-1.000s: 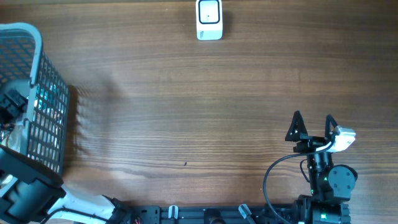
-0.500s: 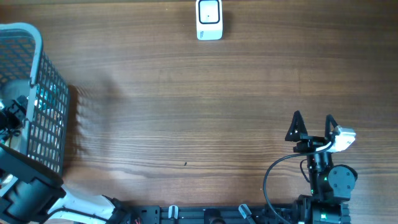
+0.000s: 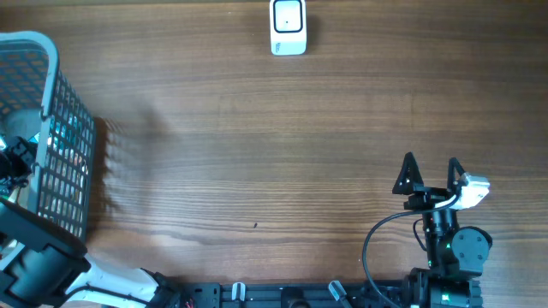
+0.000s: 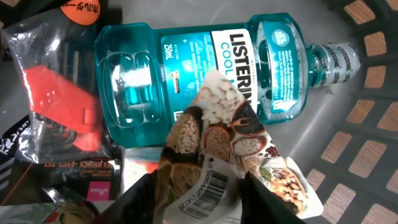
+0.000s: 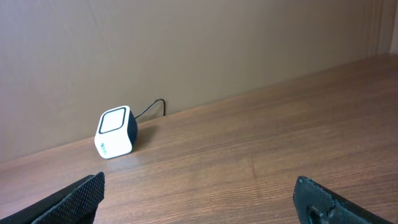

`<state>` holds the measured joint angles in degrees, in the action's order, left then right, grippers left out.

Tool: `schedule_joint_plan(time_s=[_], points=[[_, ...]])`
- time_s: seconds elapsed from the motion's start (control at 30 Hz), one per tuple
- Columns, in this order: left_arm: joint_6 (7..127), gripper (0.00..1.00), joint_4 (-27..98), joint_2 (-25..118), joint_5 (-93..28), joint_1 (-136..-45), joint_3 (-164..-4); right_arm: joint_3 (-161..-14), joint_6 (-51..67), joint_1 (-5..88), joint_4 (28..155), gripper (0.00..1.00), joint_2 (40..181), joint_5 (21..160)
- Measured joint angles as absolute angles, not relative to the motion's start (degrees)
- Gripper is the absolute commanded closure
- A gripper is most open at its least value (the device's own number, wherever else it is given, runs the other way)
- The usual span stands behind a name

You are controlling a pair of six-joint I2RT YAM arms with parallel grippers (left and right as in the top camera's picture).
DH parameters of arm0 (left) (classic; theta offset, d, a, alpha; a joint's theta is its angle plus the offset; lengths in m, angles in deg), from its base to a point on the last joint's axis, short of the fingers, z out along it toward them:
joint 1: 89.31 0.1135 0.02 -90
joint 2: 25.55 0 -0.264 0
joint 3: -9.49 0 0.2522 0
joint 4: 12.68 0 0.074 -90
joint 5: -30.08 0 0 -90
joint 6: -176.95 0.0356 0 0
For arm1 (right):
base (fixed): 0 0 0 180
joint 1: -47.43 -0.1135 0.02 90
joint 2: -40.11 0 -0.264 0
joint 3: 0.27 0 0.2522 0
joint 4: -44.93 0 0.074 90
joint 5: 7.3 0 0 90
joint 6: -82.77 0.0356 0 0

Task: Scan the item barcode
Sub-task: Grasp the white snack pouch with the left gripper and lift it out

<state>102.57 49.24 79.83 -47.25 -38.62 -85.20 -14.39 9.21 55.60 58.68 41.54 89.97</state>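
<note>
At the left edge of the brown wooden table (image 3: 257, 137), inside the grey mesh basket (image 3: 73, 154), the left gripper (image 4: 202, 186) pinches a grain-printed foil pouch (image 4: 217, 134), barcode (image 4: 208, 186) showing; the right gripper (image 3: 431, 164) idles wide open. The small white cube scanner (image 3: 288, 27) stands well apart: by the look of it, lifting and scanning are yet to come.

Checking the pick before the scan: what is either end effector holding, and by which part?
Left end effector pinches the grain-print packet at its barcode end. The right end effector holds nothing.
</note>
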Motion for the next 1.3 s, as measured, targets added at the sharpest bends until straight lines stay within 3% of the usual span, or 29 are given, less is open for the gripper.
schedule_joint_plan(time_s=[0.03,0.1,0.17,0.57,0.9,1.3], points=[[102.7,0.83,49.3,79.8,-46.9,-38.6,-85.2,-14.4,9.2,55.6,58.7,0.00,41.5,90.0],[102.9,0.85,49.8,79.8,-46.5,-38.6,-85.2,-14.4,9.2,55.6,58.7,0.00,41.5,90.0],[102.7,0.96,50.6,79.8,-46.3,-38.6,-85.2,-14.4,9.2,55.6,58.7,0.00,41.5,90.0],[100.1,0.96,51.0,79.8,-43.3,-38.6,-85.2,-14.4,9.2,55.6,58.7,0.00,41.5,90.0],[80.6,0.96,53.4,78.7,-39.3,-38.6,-88.7,-14.4,9.2,55.6,58.7,0.00,41.5,90.0],[74.7,0.96,55.1,58.7,-37.0,-38.6,-97.0,-14.4,9.2,55.6,58.7,0.00,41.5,90.0]])
